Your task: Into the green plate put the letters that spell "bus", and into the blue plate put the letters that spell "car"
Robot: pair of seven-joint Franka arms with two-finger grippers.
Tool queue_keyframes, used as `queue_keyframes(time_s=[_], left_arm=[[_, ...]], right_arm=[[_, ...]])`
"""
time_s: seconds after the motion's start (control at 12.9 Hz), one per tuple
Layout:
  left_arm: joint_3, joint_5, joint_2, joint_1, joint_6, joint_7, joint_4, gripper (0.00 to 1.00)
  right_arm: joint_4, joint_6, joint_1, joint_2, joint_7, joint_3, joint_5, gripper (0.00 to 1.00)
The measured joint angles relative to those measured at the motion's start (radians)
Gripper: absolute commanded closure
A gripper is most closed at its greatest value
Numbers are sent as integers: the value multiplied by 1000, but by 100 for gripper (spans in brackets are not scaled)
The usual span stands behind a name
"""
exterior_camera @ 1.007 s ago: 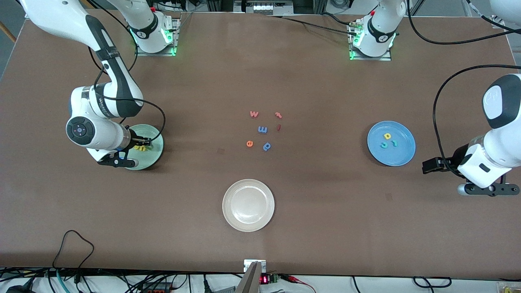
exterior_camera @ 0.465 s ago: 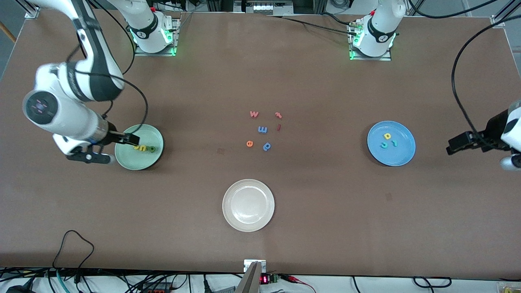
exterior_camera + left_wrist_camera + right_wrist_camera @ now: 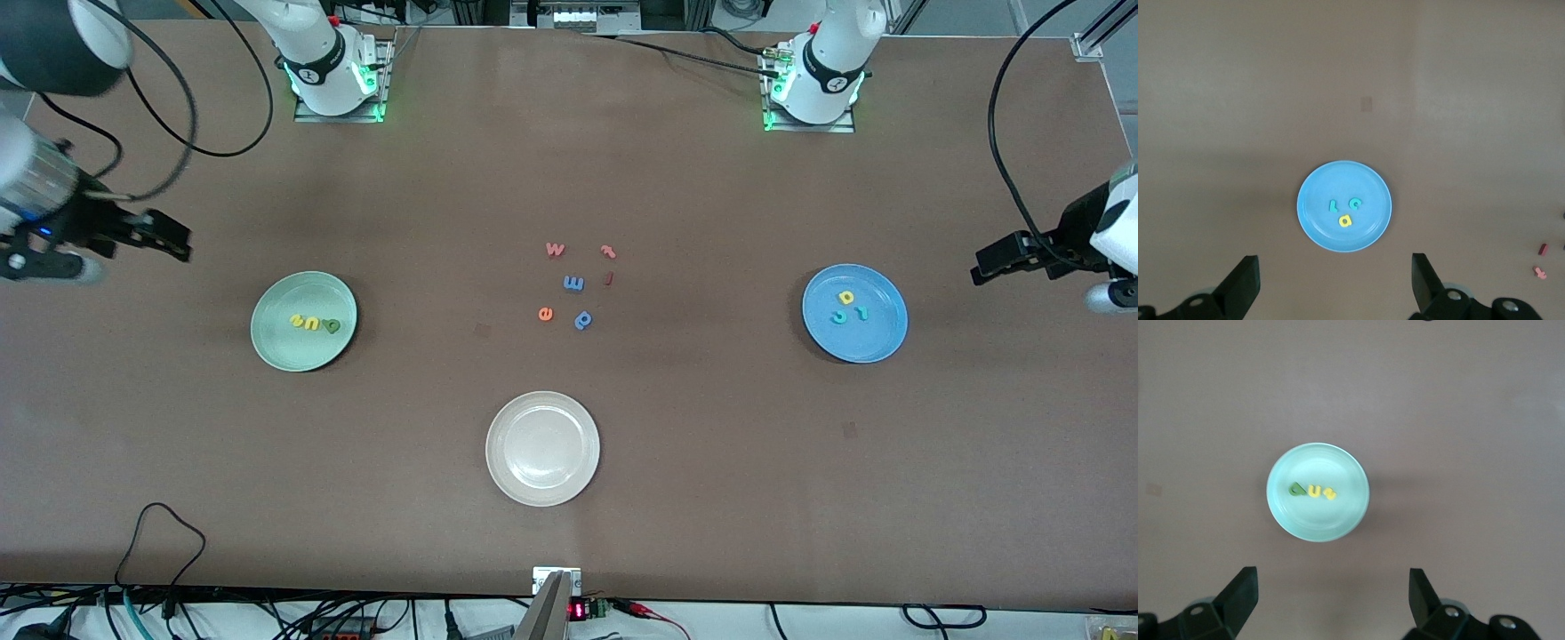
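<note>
From my feed the brown desk (image 3: 676,462) looks matt, smooth, laminate-like. Round pale mint-green plate (image 3: 276,342), round sky-blue plate (image 3: 880,342) and round cream-white plate (image 3: 542,484) all read as smooth plastic w/ a soft sheen; cream one shows the most gloss. Tiny letters, e.g. yellow "u" (image 3: 311,324) and teal "c" (image 3: 838,316), look matt, foam-like. Left tool (image 3: 1335,283) and right tool (image 3: 1331,600): black matt plastic fingers.

green plate (image 3: 1338,520) | holds b (image 3: 1296,489), u (image 3: 1314,491), s (image 3: 1329,494)
</note>
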Motion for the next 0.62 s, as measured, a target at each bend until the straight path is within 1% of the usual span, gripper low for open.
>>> queue_keyframes(time_s=[0.15,0.31,0.62], left_arm=[[-1,0,-45,0,36,2,-79,0],[-6,0,-84,-1,50,4,-141,0],[-7,0,-121,0,47,4,-174,0]], right_arm=[[24,-37,-2,-10,-12,-14,0,0],[26,-51,-2,-8,-12,-15,0,0],[26,-84,-1,-9,-12,-13,0,0]])
